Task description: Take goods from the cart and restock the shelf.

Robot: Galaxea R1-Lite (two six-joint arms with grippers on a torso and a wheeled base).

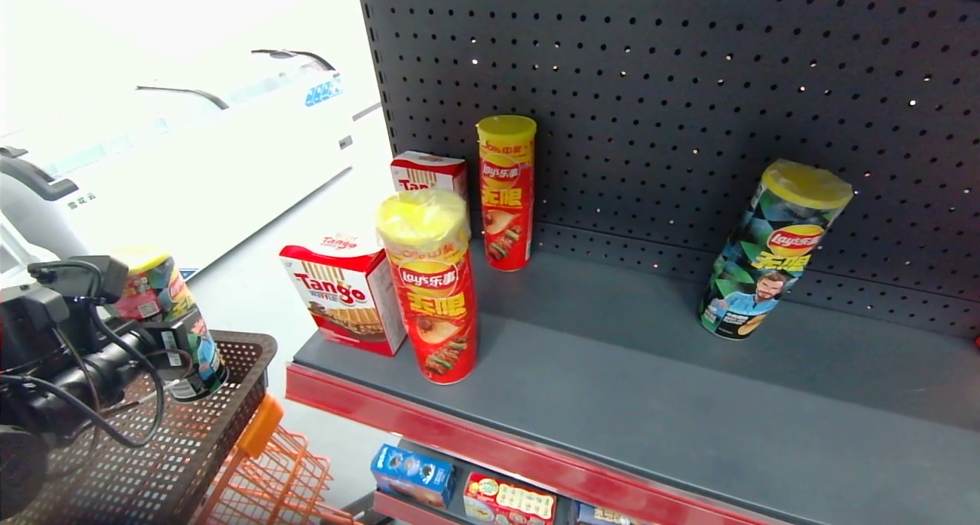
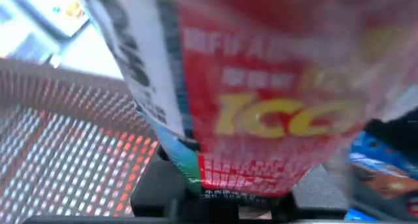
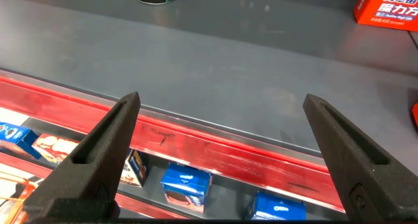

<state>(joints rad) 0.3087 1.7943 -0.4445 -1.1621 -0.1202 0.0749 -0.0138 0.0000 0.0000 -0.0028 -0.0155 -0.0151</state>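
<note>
Beside the shelf [image 1: 612,372], the left gripper [image 1: 178,345] clamps a can [image 1: 157,284] over the basket [image 1: 243,354], while the right gripper [image 3: 221,101] gapes wide before the red edge [image 3: 215,140].

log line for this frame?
left gripper: shut on chips can, at cart basket | right gripper: open, facing shelf front edge

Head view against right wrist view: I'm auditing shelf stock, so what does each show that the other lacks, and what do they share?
Head view adds two red chip cans, two wafer boxes, the pegboard, and the left gripper shut on a colourful can over the basket. Right wrist view adds the right gripper, open, facing the shelf, and a red box. Shared: the grey shelf, its red front edge and, apparently, the green can.
</note>
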